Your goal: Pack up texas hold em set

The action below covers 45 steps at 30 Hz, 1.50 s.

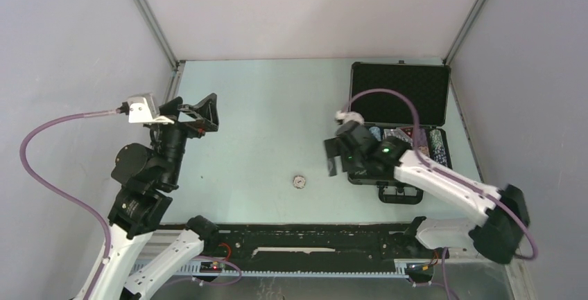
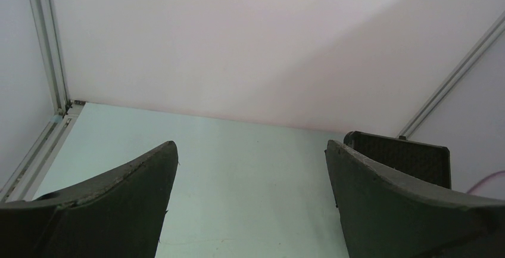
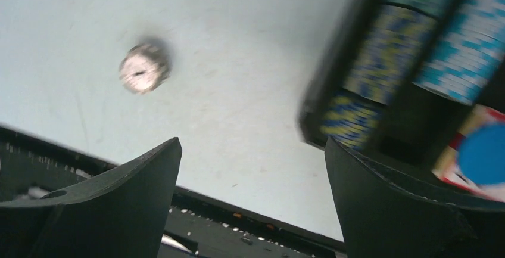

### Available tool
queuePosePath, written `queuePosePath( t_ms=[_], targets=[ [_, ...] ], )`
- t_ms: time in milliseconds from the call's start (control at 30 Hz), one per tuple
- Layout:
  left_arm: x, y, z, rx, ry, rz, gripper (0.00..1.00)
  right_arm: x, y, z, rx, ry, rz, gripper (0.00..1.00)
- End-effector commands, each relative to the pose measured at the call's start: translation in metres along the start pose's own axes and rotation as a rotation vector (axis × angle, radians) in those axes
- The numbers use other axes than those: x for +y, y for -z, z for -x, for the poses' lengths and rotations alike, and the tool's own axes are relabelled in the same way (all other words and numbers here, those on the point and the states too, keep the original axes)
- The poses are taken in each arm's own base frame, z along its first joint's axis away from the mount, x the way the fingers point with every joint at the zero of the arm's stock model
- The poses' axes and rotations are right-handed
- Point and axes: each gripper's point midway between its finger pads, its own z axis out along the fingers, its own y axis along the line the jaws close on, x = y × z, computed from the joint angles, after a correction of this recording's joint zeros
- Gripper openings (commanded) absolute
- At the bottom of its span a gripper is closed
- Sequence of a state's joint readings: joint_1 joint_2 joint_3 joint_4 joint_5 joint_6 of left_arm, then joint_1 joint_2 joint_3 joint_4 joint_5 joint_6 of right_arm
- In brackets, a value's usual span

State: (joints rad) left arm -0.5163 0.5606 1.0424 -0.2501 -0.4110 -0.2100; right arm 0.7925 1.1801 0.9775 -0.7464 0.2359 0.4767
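White and flat, the button [image 1: 299, 181] lies left of the case [image 1: 399, 95]: we should centre the right gripper [image 3: 251, 145], fingers spread, over it and pinch low; the left gripper [image 2: 250, 145] hangs spread.

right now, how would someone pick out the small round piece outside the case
Start at the open black case on the right of the table. Left of its near corner, on bare tabletop, lies a small round whitish button. It is the only loose piece outside the case.
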Motion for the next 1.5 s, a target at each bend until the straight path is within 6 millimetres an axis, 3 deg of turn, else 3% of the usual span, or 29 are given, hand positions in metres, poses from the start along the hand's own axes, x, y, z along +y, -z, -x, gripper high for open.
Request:
queuePosePath(
  t_ms=[0, 167, 333, 500, 1000, 1467],
  targets=[
    [-0.002, -0.005, -0.005, 0.014, -0.005, -0.001, 1.0, 0.072, -0.007, 0.0, 0.016, 0.27, 0.157, 1.0],
    [-0.002, -0.004, -0.004, 0.011, -0.004, -0.002, 1.0, 0.13, -0.026, -0.032, 0.104, 0.544, 0.278, 1.0],
    [0.0, -0.002, -0.002, 0.004, -0.006, 0.007, 1.0, 0.149, -0.046, -0.044, 0.212, 0.676, 0.308, 1.0],
    [0.002, 0.002, 0.003, -0.012, -0.002, 0.009, 1.0, 0.149, -0.067, -0.053, 0.313, 0.734, 0.285, 1.0],
    [0.001, 0.007, 0.01, -0.031, 0.009, -0.003, 1.0, 0.134, -0.113, -0.058, 0.398, 0.725, 0.219, 0.97],
    [-0.001, 0.006, 0.01, -0.027, 0.015, -0.016, 1.0, 0.136, -0.131, -0.058, 0.377, 0.72, 0.208, 0.84]
  ],
)
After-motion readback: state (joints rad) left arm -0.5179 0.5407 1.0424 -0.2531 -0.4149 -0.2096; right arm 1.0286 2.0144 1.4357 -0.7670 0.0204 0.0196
